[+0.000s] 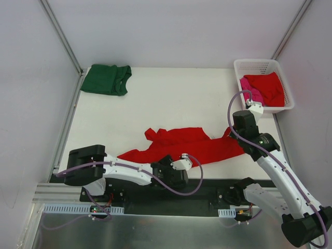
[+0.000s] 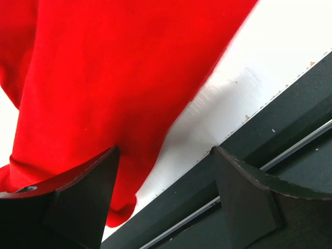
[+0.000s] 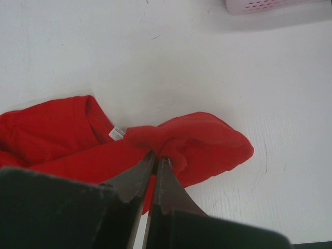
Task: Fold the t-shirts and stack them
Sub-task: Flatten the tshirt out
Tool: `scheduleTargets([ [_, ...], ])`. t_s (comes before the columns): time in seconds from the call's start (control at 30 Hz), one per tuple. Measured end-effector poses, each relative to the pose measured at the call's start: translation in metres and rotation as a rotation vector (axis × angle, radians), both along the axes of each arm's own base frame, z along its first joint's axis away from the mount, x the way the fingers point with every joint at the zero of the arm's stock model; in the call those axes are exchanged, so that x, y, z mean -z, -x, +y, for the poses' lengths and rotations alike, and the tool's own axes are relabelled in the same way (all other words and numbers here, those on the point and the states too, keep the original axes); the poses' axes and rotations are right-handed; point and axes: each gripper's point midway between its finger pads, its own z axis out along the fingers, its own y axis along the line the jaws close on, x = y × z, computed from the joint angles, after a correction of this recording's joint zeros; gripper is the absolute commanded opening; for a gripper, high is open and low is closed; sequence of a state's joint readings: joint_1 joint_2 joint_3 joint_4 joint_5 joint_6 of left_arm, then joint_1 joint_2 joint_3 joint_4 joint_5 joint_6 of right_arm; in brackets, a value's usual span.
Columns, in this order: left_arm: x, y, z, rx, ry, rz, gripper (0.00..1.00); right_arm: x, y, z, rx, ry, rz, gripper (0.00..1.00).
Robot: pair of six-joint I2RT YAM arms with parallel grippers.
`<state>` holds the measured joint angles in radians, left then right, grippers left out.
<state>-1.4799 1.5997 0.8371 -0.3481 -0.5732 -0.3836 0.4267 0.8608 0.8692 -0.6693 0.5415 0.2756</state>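
Observation:
A bright red t-shirt (image 1: 179,144) lies crumpled and stretched across the near middle of the table. My right gripper (image 3: 158,155) is shut on a bunched fold at its right end (image 3: 207,137), next to the collar label; from above it sits at the shirt's right tip (image 1: 232,136). My left gripper (image 2: 165,150) stands open over the shirt's near hem (image 2: 104,83), right at the table's front edge, low by the cloth (image 1: 165,165). A dark green t-shirt (image 1: 106,79) lies folded at the far left. Another red tee (image 1: 268,87) and a pink one (image 1: 248,86) sit in the basket.
The white lattice basket (image 1: 262,65) stands at the far right corner; its base shows at the top of the right wrist view (image 3: 270,5). A dark rail (image 2: 270,135) runs along the table's front edge under my left fingers. Grey walls enclose the table on three sides.

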Motion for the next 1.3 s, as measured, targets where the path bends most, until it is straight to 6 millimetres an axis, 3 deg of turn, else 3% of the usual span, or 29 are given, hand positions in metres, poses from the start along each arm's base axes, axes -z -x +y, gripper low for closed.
scheduleTargets([
  [0.4,0.008,-0.001,0.002,0.001,-0.008,-0.014,0.72,0.000,0.000,0.000,0.000,0.000,0.000,0.01],
  [0.6,-0.005,-0.003,0.009,-0.010,0.039,-0.014,0.72,0.000,0.000,0.000,0.000,0.000,0.001,0.01],
  [0.77,-0.017,-0.018,0.011,-0.050,0.064,-0.063,0.72,0.002,0.000,0.001,-0.004,0.000,0.008,0.01],
  [1.17,-0.007,-0.020,0.015,-0.055,0.023,-0.070,0.72,0.003,-0.001,0.001,-0.005,0.001,0.013,0.01],
  [1.27,-0.006,-0.022,0.013,-0.058,0.024,-0.077,0.54,0.003,-0.001,0.001,-0.005,0.001,0.012,0.01],
  [1.3,-0.005,-0.022,0.012,-0.058,0.018,-0.081,0.42,0.003,-0.001,0.001,-0.005,0.001,0.012,0.01],
])
